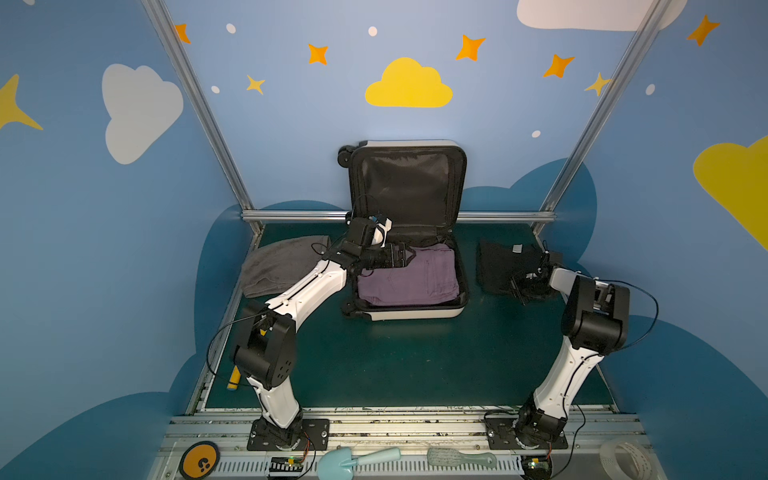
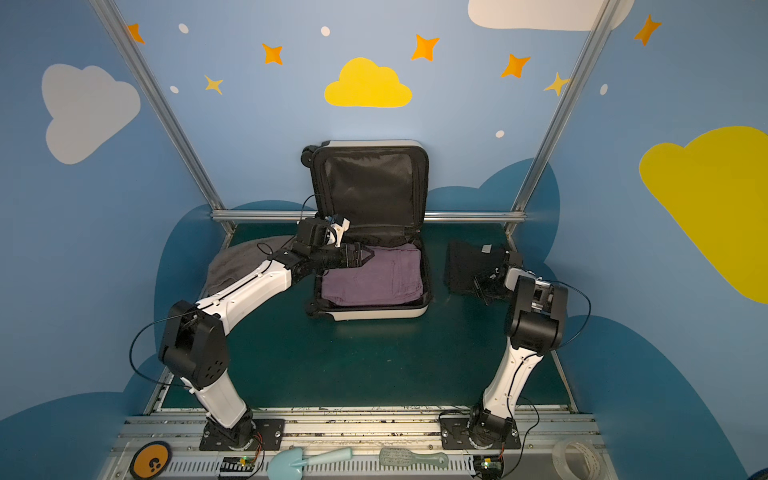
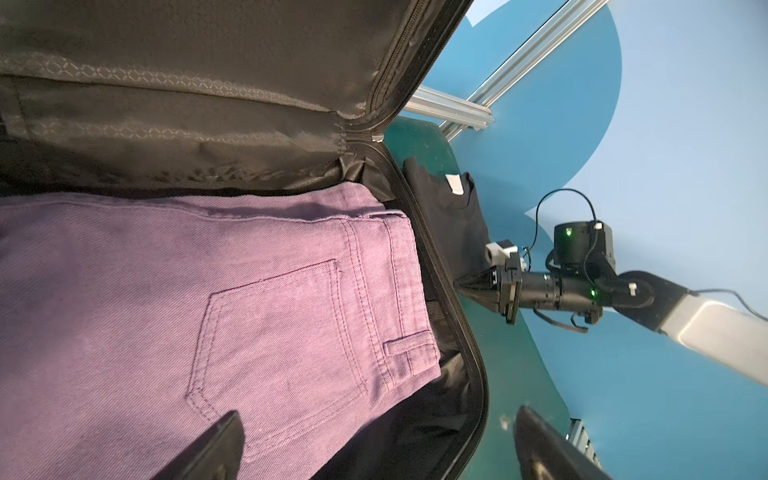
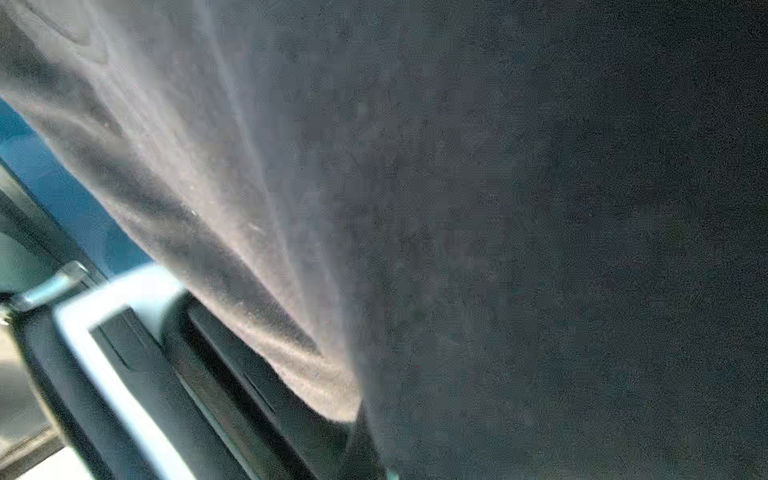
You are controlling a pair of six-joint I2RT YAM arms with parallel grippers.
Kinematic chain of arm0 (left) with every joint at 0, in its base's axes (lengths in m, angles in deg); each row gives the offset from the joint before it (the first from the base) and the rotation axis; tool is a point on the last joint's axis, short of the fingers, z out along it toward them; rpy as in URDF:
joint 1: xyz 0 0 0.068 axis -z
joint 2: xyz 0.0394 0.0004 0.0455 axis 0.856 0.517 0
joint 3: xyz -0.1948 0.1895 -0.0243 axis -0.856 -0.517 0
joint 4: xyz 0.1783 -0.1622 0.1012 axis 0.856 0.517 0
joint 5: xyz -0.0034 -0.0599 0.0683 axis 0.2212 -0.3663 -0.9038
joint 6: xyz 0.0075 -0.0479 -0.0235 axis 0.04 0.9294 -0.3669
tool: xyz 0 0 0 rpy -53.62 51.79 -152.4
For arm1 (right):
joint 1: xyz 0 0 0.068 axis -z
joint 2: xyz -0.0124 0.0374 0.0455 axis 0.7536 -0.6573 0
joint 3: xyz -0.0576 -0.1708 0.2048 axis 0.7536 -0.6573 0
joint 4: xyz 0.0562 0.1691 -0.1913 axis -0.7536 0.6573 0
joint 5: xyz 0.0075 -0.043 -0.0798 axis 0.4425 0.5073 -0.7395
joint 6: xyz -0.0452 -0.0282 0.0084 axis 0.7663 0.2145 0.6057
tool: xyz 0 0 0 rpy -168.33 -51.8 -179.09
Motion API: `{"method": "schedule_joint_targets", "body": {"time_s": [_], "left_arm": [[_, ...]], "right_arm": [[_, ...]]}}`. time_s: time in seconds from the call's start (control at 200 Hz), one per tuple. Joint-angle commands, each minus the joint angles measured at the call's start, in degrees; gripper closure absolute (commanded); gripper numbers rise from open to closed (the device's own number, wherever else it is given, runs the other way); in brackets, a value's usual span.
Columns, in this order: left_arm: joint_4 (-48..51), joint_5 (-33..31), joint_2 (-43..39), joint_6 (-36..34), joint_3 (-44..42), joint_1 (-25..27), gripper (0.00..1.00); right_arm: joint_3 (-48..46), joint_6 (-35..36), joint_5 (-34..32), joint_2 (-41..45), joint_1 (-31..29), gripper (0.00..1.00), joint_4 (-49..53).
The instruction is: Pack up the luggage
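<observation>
The luggage [image 1: 415, 313] [image 2: 374, 313] lies open at the back middle of the green table in both top views, its black-lined lid upright against the wall. Folded purple jeans [image 1: 409, 278] [image 3: 208, 291] fill its lower half. My left gripper [image 1: 405, 254] [image 3: 376, 432] hovers open just over the jeans' far-left part, with nothing between its fingers. To the right of the luggage lies a folded black garment [image 1: 505, 262] [image 4: 540, 208]. My right gripper [image 1: 521, 286] [image 3: 461, 284] is shut on its near edge, and the cloth bunches into the pinch in the right wrist view.
A folded grey towel [image 1: 282, 266] lies left of the luggage, partly under my left arm. A yellow stick [image 1: 235, 378] rests at the table's left edge. On the front rail sit an orange disc [image 1: 199, 461], a blue shovel [image 1: 357, 459], a brush [image 1: 461, 459] and a tape roll [image 1: 625, 457].
</observation>
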Motion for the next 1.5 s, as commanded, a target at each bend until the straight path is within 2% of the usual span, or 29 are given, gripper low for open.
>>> {"method": "schedule_joint_targets", "body": {"time_s": [0.0,0.365,0.471,0.526,0.566,0.616,0.766,0.931,0.991,1.116,1.282,1.497], "left_arm": [[0.44,1.01,-3.66,0.70,-1.24,1.13,0.00],[-0.11,-0.32,-12.07,4.28,-9.83,7.15,0.00],[-0.20,-1.70,-14.48,4.58,-12.10,9.59,0.00],[-0.31,-2.43,-15.42,4.81,-13.14,10.91,0.00],[-0.63,-2.90,-15.97,5.12,-13.87,11.79,0.00],[-1.11,-3.35,-16.45,5.34,-14.72,12.88,0.00],[-2.94,-4.36,-16.15,6.38,-16.24,15.97,0.00],[-4.67,-4.83,-11.92,6.49,-15.08,19.17,0.00],[-5.07,-4.72,-9.61,6.23,-14.11,20.29,0.00],[-5.70,-4.73,-5.72,5.73,-12.51,21.81,0.00],[-6.05,-4.89,-3.35,5.19,-11.80,21.92,0.00],[-4.30,-5.75,-3.35,3.39,-11.86,21.65,0.00]], "right_arm": [[-6.39,2.48,-1.45,6.01,0.06,1.00,3.89],[-31.39,4.75,-2.60,31.54,-0.09,1.00,6.86],[-36.14,5.82,-2.59,38.64,-0.46,0.67,10.89],[-36.62,6.54,-2.72,42.25,-0.53,0.55,13.83],[-36.51,7.02,-2.82,44.85,-0.55,0.50,16.09],[-35.62,7.50,-2.77,47.82,-0.48,0.46,18.77],[-29.74,9.71,-3.34,53.21,-0.36,0.44,23.29],[-25.25,10.27,-9.78,55.25,0.22,0.44,17.76],[-23.52,10.21,-12.90,54.72,0.73,0.38,16.12],[-18.38,11.75,-14.42,47.94,1.21,0.38,14.36],[-13.44,12.88,-10.11,36.06,1.24,0.43,12.00],[-1.45,15.39,-6.24,15.89,-0.89,0.53,21.20]]}}
